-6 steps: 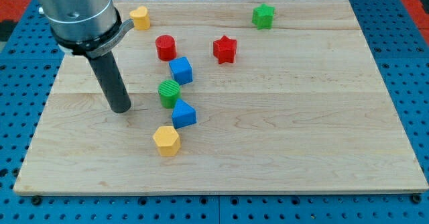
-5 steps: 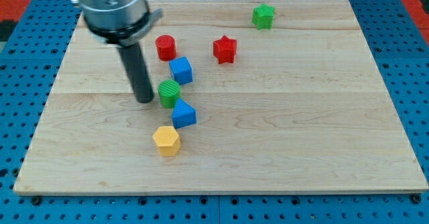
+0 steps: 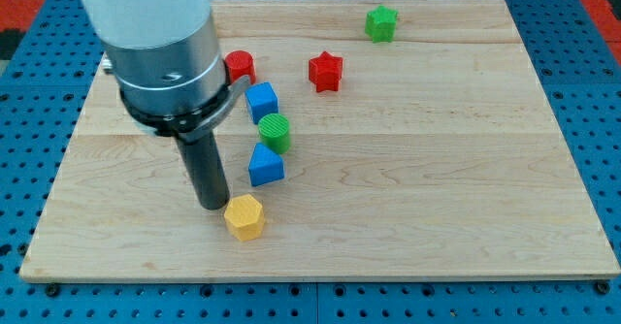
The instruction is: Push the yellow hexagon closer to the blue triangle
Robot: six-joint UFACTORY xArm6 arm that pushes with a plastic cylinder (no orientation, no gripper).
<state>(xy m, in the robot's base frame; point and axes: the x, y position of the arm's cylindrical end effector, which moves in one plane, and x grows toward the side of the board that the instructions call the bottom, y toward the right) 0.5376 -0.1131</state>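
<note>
The yellow hexagon lies near the view's bottom, left of centre. The blue triangle sits just above and slightly right of it, a small gap between them. My tip rests on the board right at the hexagon's upper left edge, touching or nearly touching it, and left of the blue triangle. The arm's grey housing hides the board's upper left part.
A green cylinder sits just above the blue triangle, a blue cube above that. A red cylinder is partly hidden by the arm. A red star and a green star lie toward the view's top.
My tip moved down the view from beside the green cylinder to the yellow hexagon's upper left. The green cylinder shifted right. The yellow block at top left is now hidden.
</note>
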